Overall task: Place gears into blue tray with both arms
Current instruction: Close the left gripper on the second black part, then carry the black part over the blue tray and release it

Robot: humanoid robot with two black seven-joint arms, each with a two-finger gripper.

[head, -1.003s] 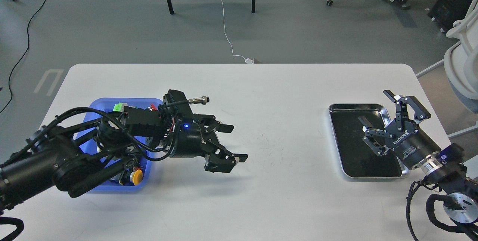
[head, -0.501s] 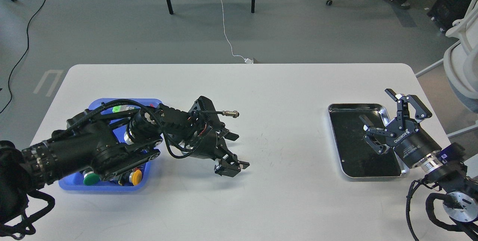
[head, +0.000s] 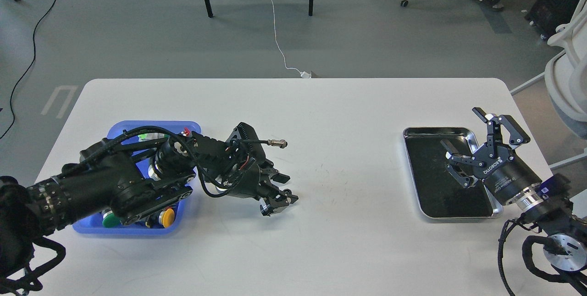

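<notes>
White bench point(head: 321, 117): left tool point(head: 279, 192), jaws apart, has dropped right of blue tray point(head: 137, 231); right tool point(head: 474, 142) hangs released over silver tray point(head: 410, 167).

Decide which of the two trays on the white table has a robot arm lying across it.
The bright-blue plastic tray on the left: the left arm lies across it. The silver metal tray with black liner has only the open right gripper over it.

White table point(head: 348, 117) lying bare through centre; left arm point(head: 137, 181) blocking blue tray point(head: 120, 127) at 9 o'clock; silver tray point(head: 463, 131) sitting at 3 o'clock.
</notes>
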